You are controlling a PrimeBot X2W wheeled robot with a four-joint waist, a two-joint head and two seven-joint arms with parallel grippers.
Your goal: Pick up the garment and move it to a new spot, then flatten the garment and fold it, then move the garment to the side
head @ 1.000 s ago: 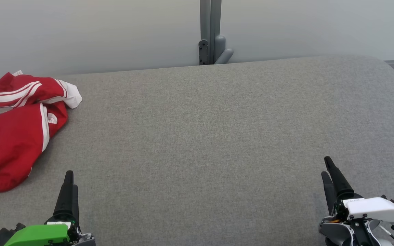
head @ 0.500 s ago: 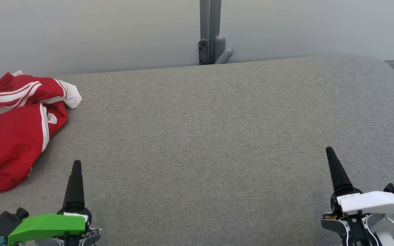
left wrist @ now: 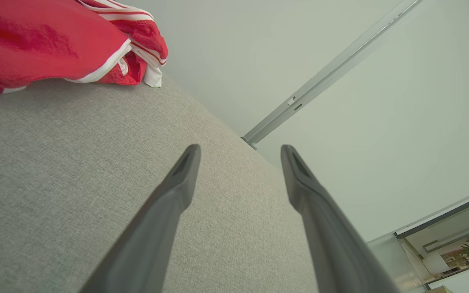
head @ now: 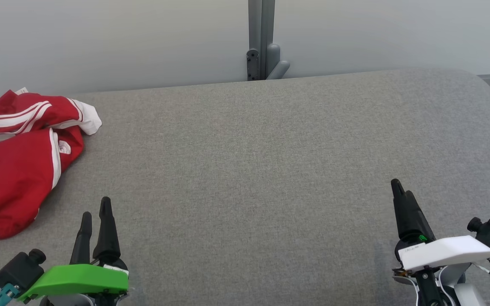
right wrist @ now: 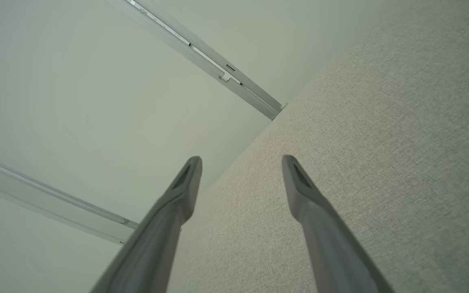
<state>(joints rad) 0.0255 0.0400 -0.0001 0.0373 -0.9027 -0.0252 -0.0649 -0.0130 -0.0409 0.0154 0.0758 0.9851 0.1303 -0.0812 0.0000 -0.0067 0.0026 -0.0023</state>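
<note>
A crumpled red garment (head: 13, 170) with white stripes and trim lies at the far left of the grey fabric surface (head: 253, 161); the left wrist view shows the garment (left wrist: 51, 44) at its upper left. My left gripper (head: 95, 207) stands open at the lower left, to the right of and nearer than the garment, apart from it; its fingers are empty in the left wrist view (left wrist: 238, 148). At the lower right my right gripper (head: 400, 189) is open and empty, and the right wrist view has it (right wrist: 240, 158) over bare fabric.
A pale wall with a grey vertical post (head: 262, 40) runs behind the surface. The surface curves down at its right end (head: 489, 97). Wide bare fabric lies between the two grippers.
Both grippers have rotated about their wrists and moved slightly forward: the left one now shows two separate fingers. The garment has not moved.
</note>
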